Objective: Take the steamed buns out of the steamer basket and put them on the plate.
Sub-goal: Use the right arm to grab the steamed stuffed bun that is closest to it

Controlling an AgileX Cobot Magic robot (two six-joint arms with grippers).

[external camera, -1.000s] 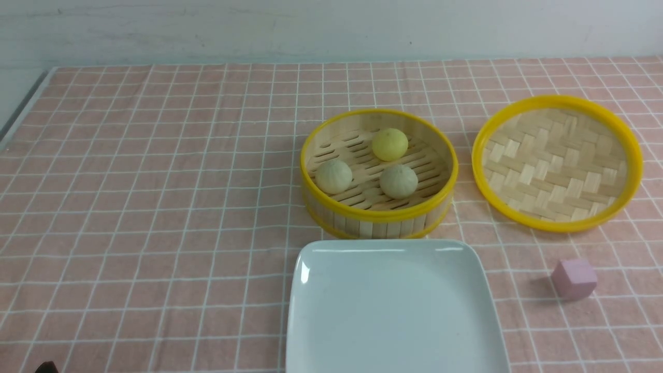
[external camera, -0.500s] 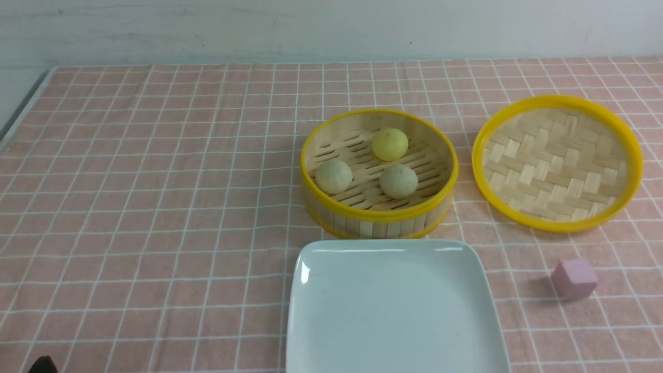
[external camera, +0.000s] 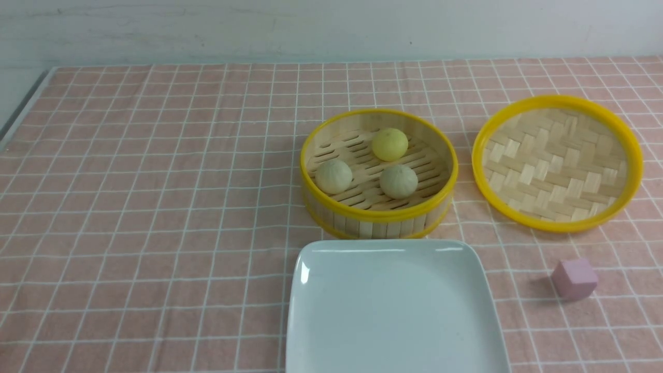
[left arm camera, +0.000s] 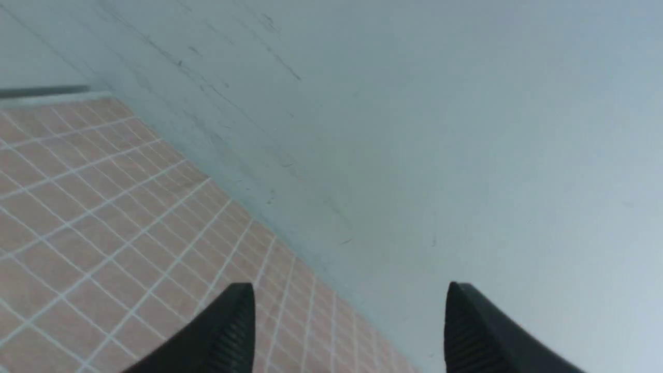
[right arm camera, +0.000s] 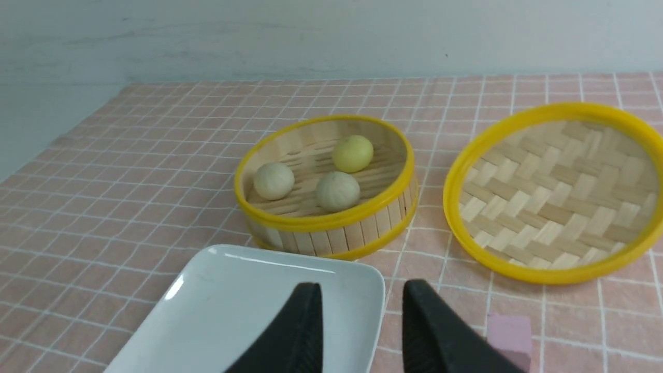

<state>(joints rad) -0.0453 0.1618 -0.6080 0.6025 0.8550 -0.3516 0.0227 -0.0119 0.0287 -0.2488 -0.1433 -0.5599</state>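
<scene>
The steamer basket [external camera: 378, 215] stands mid-table and holds all three steamed buns: a yellow one [external camera: 389, 144] at the back and two pale ones [external camera: 333, 176] [external camera: 398, 181] in front. The white plate [external camera: 393, 311] lies bare just in front of the basket. Neither gripper appears in the front view. In the right wrist view my right gripper [right arm camera: 362, 285] hovers part open and empty, high above the table, well short of the basket [right arm camera: 331, 235]. In the left wrist view my left gripper [left arm camera: 350, 287] is wide open and empty, facing the wall over the checked cloth.
The basket's woven lid [external camera: 557, 163] lies upside down to the right of the basket. A pink cube [external camera: 574, 278] sits to the right of the plate. The table's left edge [external camera: 20, 109] runs along the far left.
A dark bit of the left arm at the front view's bottom left corner has slipped out of view. The buns, basket and plate have not moved.
</scene>
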